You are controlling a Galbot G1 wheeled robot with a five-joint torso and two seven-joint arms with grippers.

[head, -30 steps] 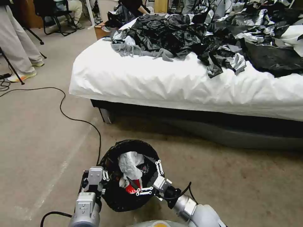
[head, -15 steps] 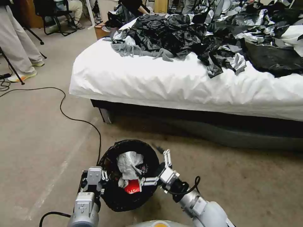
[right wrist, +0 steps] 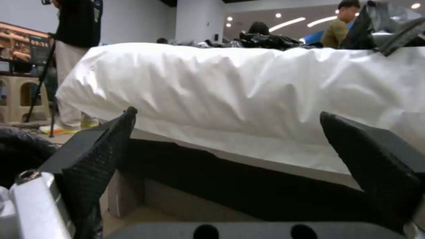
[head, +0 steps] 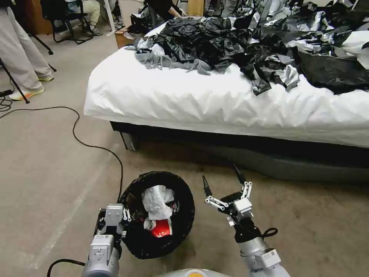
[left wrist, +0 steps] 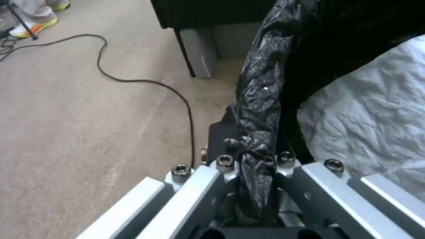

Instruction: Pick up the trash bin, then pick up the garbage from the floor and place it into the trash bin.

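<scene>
The trash bin (head: 161, 175) hangs low in front of me, its black bag liner folded over the rim. Inside lie white tissue paper (head: 155, 202) and a red-and-white packet (head: 162, 229). My left gripper (head: 123, 218) is shut on the bin's near-left rim. In the left wrist view the left gripper (left wrist: 254, 156) pinches the liner-covered rim (left wrist: 259, 99), with the tissue (left wrist: 376, 116) beside it. My right gripper (head: 219, 172) hovers just right of the bin, open and empty, pointing at the bed. In the right wrist view the right gripper (right wrist: 228, 114) has nothing between its black fingers (right wrist: 102, 146).
A bed with a white sheet (head: 200, 104) fills the space ahead, heaped with black plastic sheets (head: 230, 42). Its dark frame and leg (head: 130, 140) stand just beyond the bin. A black cable (head: 96, 147) runs across the bare floor at left. A person's legs (head: 23, 54) stand far left.
My right gripper has drawn out from over the bin, swung to the right and turned toward the bed. The bin and left gripper have stayed put.
</scene>
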